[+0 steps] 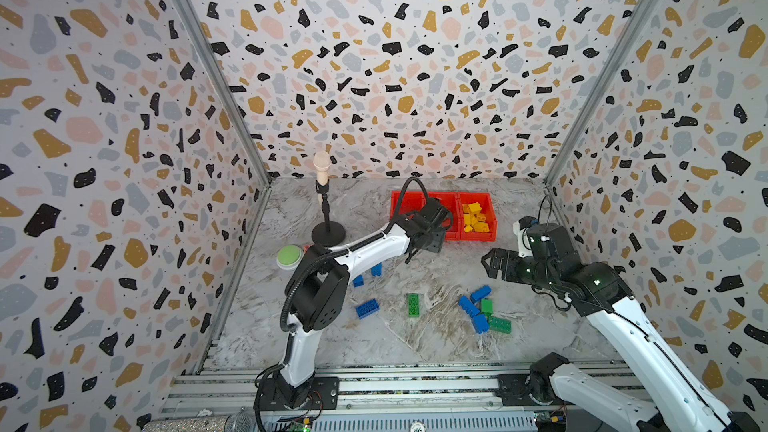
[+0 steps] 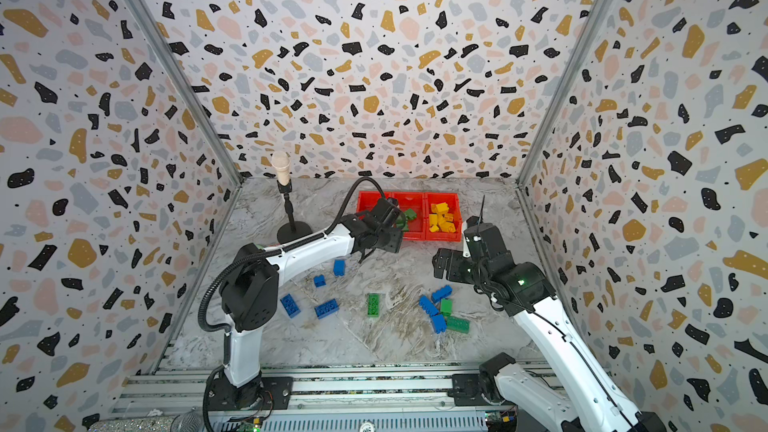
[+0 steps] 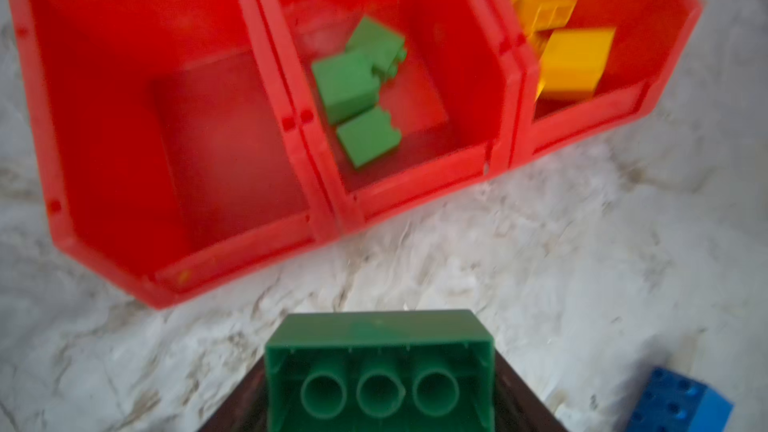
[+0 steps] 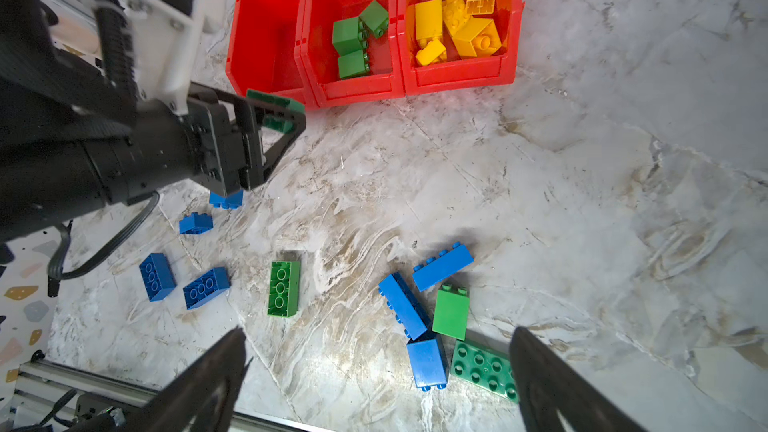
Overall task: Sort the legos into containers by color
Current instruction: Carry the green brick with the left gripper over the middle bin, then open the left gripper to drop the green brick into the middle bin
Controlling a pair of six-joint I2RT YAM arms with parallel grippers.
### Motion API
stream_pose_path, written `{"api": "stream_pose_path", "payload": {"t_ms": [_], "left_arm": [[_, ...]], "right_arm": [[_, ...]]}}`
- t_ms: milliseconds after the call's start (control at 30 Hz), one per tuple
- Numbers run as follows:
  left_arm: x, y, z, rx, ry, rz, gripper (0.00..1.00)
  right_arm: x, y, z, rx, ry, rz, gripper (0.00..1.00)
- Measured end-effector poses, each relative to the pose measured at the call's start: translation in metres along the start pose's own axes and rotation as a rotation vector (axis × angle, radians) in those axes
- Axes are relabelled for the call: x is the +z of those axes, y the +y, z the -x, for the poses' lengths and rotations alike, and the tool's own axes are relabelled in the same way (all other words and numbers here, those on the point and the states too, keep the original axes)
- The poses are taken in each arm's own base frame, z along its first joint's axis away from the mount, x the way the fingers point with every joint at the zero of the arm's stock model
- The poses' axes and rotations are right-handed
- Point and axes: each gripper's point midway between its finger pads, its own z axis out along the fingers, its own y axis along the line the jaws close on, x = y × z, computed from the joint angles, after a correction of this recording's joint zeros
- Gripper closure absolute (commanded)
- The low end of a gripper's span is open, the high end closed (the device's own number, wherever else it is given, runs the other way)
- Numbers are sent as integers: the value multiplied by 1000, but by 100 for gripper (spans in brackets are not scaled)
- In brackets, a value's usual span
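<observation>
My left gripper (image 3: 380, 403) is shut on a long dark green lego (image 3: 380, 338), held hollow side toward the camera. It hangs just in front of the three joined red containers (image 3: 249, 251), near the left one's front wall (image 4: 270, 81). That left container has no bricks in it. The middle one holds three green legos (image 4: 357, 39) and the right one several yellow legos (image 1: 476, 218). My right gripper (image 4: 378, 332) is open above a cluster of blue and green legos (image 1: 482, 311). A long green lego (image 1: 413, 304) and several blue legos (image 2: 326, 308) lie loose on the table.
A microphone on a round black stand (image 1: 325, 201) stands at the back left, with a green button (image 1: 289, 256) beside it. Patterned walls close in three sides. An aluminium rail (image 1: 374, 384) with both arm bases runs along the front edge.
</observation>
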Motion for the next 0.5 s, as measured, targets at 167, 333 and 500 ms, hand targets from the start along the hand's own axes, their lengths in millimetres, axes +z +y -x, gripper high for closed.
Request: {"api": "stream_pose_path", "payload": {"t_ms": [167,333,500], "left_arm": [[16,-10,31,-7,-54,-18,42],[47,-12,48,-17,-80,-20,42],[72,-1,68,-53,-116,-33,31]], "right_arm": [[-1,-2,2,31,-12,-12,1],[-2,-4,3,62,-23,-22,1],[-3,-7,8,85,-36,-46,1]]}}
